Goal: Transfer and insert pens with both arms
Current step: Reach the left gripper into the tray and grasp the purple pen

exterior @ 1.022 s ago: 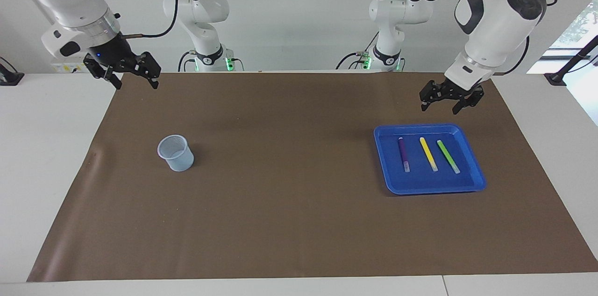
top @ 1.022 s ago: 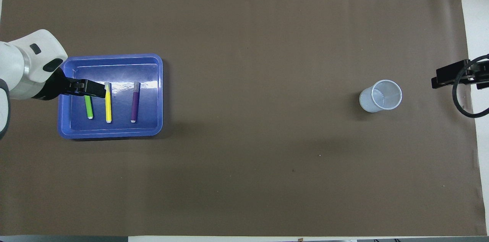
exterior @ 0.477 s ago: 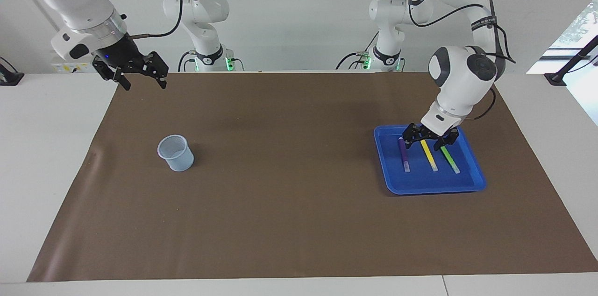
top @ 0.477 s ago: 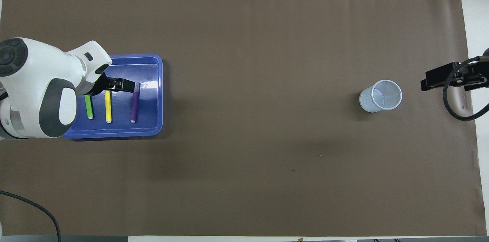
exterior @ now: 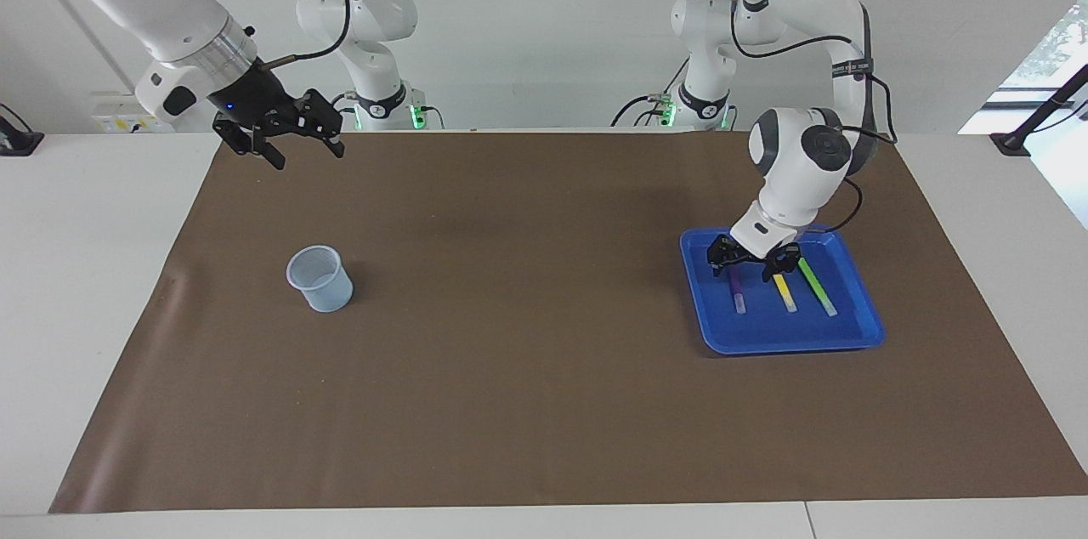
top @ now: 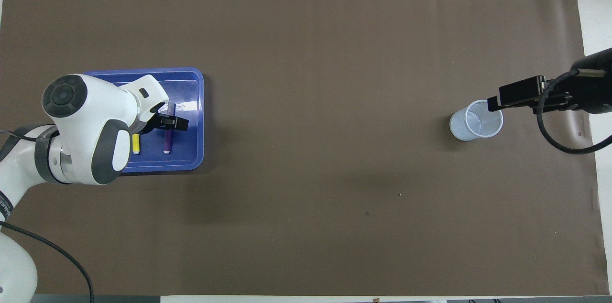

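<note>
1. While the left claw [exterior: 755, 263] hangs low over the blue tray [exterior: 858, 335], its jaws stand spread wide, one fingertip down by the purple pen [exterior: 736, 292] and the other by the yellow pen [exterior: 785, 292]; it has hold of nothing, and whether a tip touches either pen I cannot tell
2. Seen from overhead, the left claw [top: 173, 123] covers the middle of the purple pen [top: 167, 143], and the left arm's white wrist hides most of the yellow pen [top: 136, 144] and all of the green one
3. All three pens lie side by side in the tray, whitish ends pointing away from the robots; the green pen [exterior: 818, 287] is the one closest to the left arm's end of the bench, clear of the claw
4. The tray [top: 191, 159] rests on the brown mat [exterior: 527, 369] toward the left arm's end of the bench
5. The right claw [exterior: 293, 137] is up in the air over the mat, at the right arm's end; its jaws are wide apart and empty
6. A pale mesh cup [exterior: 320, 277] stands upright on the mat toward the right arm's end, well apart from the tray; from overhead the raised right claw [top: 519, 94] overlaps the rim of the cup [top: 471, 124] without touching it
</note>
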### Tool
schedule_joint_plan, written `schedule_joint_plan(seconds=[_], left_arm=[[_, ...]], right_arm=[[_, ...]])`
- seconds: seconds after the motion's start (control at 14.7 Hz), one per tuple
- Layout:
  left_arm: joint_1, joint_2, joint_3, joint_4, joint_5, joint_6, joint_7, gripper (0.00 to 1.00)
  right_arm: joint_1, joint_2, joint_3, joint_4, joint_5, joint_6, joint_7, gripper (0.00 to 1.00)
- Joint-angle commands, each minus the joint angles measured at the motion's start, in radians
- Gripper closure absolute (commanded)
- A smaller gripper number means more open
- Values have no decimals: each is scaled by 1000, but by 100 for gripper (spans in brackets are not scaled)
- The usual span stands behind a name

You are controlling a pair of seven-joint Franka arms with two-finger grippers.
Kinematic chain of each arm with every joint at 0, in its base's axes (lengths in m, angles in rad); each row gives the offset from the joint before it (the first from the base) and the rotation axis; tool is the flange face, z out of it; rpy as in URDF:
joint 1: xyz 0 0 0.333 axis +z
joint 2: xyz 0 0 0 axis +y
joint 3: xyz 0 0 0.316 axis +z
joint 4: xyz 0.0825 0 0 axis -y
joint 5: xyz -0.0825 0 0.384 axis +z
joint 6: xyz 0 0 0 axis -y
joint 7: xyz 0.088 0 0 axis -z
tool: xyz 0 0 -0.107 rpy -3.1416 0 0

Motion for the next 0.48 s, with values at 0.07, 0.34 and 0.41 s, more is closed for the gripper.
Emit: schedule_joint_plan(seconds=[0.07, 0.34, 0.41], left_arm=[[-19, 38, 11, -7, 20, 65, -6, 11], [-13, 39, 11, -2, 22, 54, -6, 100], [-13, 39, 11, 1, 22, 51, -4, 100]], right_arm=[[55, -122, 7, -250, 158, 198, 122, 0], [126, -121, 7, -279, 259, 304, 258, 0], [140, -122, 7, -294, 280, 329, 272, 0]])
